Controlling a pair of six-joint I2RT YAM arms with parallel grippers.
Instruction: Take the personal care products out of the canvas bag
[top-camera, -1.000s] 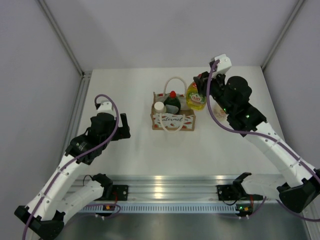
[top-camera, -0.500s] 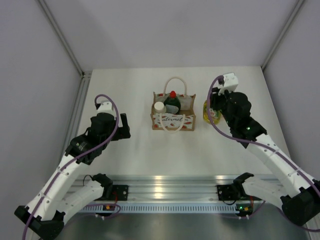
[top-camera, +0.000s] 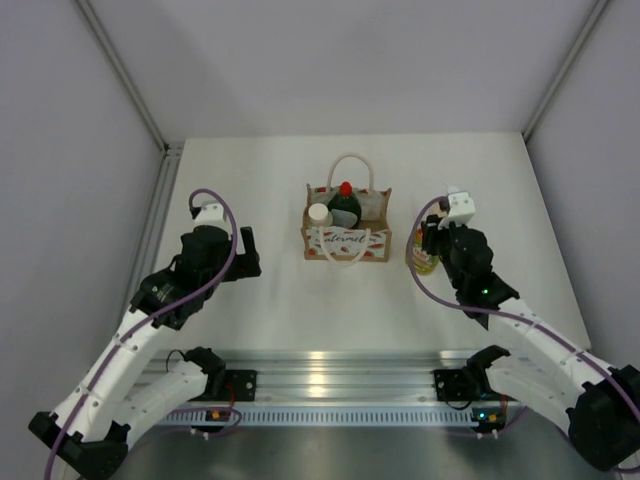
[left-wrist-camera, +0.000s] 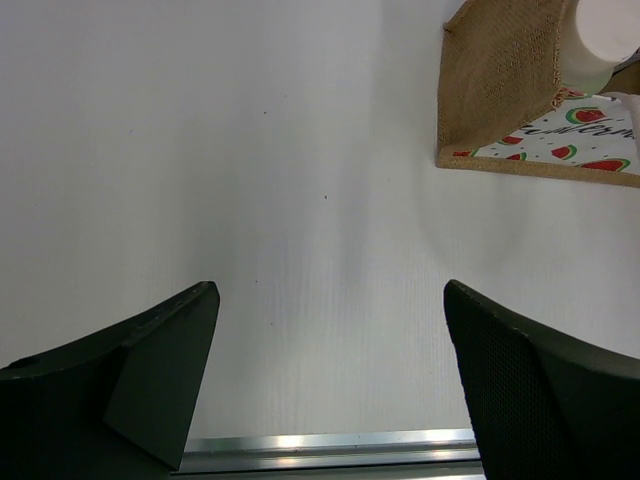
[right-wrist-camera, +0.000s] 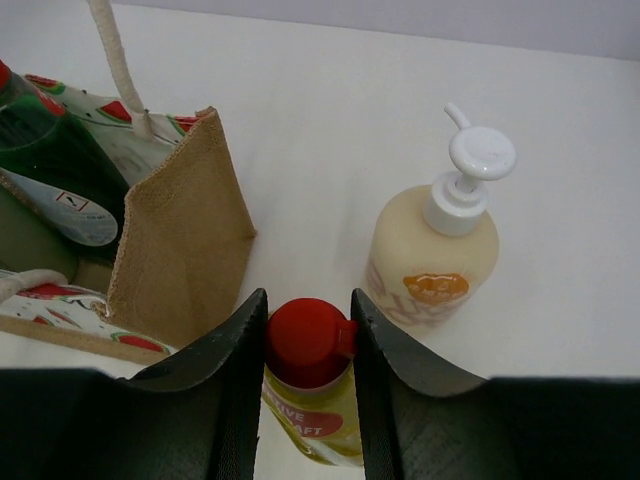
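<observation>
Clamping yellow-green bottle (right-wrist-camera: 310, 420): right gripper (right-wrist-camera: 306, 300); left gripper (left-wrist-camera: 328, 290): apart; white table (top-camera: 280, 300); grey walls (top-camera: 340, 60)

White table top (top-camera: 290, 300), matte, fills the middle of the top view. A few tiny dark specks show on it in the left wrist view. 3 plain pale grey walls: back wall (top-camera: 340, 60) at top, left wall (top-camera: 60, 220), right wall (top-camera: 600, 200). 2 metal posts slant in from the upper corners: left post (top-camera: 120, 72), right post (top-camera: 563, 72). Aluminium rail (top-camera: 340, 372) runs along the lower edge, with bright glare at its centre. Light is even, shadows soft.
</observation>
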